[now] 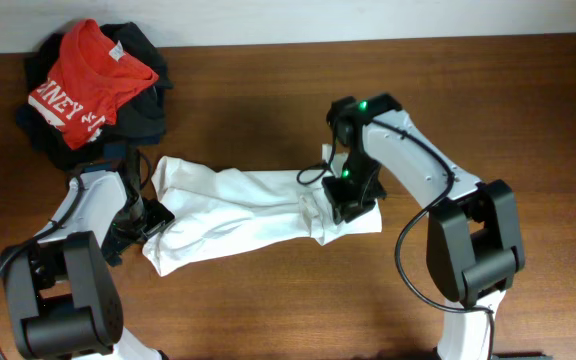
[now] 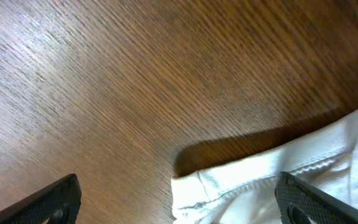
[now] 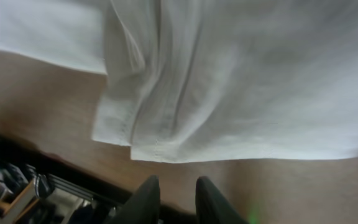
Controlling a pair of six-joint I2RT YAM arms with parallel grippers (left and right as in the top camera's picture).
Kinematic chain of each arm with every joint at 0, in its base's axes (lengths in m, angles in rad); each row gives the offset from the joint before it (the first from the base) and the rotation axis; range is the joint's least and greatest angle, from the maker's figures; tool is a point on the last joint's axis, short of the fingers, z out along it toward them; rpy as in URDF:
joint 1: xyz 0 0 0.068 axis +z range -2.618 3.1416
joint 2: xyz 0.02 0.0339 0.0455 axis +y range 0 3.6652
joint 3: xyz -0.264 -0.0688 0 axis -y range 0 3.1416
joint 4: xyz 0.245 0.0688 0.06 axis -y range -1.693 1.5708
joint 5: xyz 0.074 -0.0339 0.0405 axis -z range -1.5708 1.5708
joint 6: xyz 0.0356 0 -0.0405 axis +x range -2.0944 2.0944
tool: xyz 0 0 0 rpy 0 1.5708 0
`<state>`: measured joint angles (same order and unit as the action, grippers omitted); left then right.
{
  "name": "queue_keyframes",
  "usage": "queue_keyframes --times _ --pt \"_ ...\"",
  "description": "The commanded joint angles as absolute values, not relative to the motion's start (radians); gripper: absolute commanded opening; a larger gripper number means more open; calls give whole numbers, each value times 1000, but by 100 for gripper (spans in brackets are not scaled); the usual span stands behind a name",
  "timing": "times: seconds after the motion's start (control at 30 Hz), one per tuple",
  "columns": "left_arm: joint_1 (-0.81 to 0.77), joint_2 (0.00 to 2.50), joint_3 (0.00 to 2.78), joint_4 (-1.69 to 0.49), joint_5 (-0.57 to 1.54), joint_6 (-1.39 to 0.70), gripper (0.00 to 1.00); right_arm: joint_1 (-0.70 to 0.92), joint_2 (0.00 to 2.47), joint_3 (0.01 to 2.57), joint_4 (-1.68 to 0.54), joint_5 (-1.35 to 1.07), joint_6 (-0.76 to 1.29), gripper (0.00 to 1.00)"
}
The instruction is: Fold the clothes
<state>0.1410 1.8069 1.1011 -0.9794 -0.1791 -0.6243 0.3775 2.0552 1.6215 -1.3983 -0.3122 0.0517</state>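
Observation:
The white T-shirt (image 1: pixel 238 210) lies bunched into a long strip across the middle of the table, print hidden. My left gripper (image 1: pixel 153 218) is at its left end, low over the table. In the left wrist view the jaws (image 2: pixel 179 202) are wide open, with a hemmed corner of the shirt (image 2: pixel 247 180) lying between them, ungripped. My right gripper (image 1: pixel 351 200) is over the shirt's right end. In the right wrist view its fingers (image 3: pixel 178 186) are close together with nothing between them, just short of the shirt's folded edge (image 3: pixel 229 74).
A red T-shirt with white lettering (image 1: pixel 88 80) lies on a pile of dark garments (image 1: pixel 148 110) at the back left, close to my left arm. Bare wooden table (image 1: pixel 268 300) lies in front of the shirt. The table's edge shows in the right wrist view (image 3: pixel 55 168).

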Motion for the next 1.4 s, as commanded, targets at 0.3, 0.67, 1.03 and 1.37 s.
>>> queue_keyframes --times 0.3,0.67,1.03,1.37 --pt "147 1816 1093 -981 -176 -624 99 395 2037 1346 -878 -429 200 27" --pt "147 1816 1093 -981 -177 -624 99 141 2023 1663 -1233 -224 119 99" --pt "147 1816 1093 -981 -176 -624 99 128 2035 1319 -888 -550 34 99" --pt "147 1816 1092 -981 -176 -624 99 151 2035 1332 -928 -414 155 4"
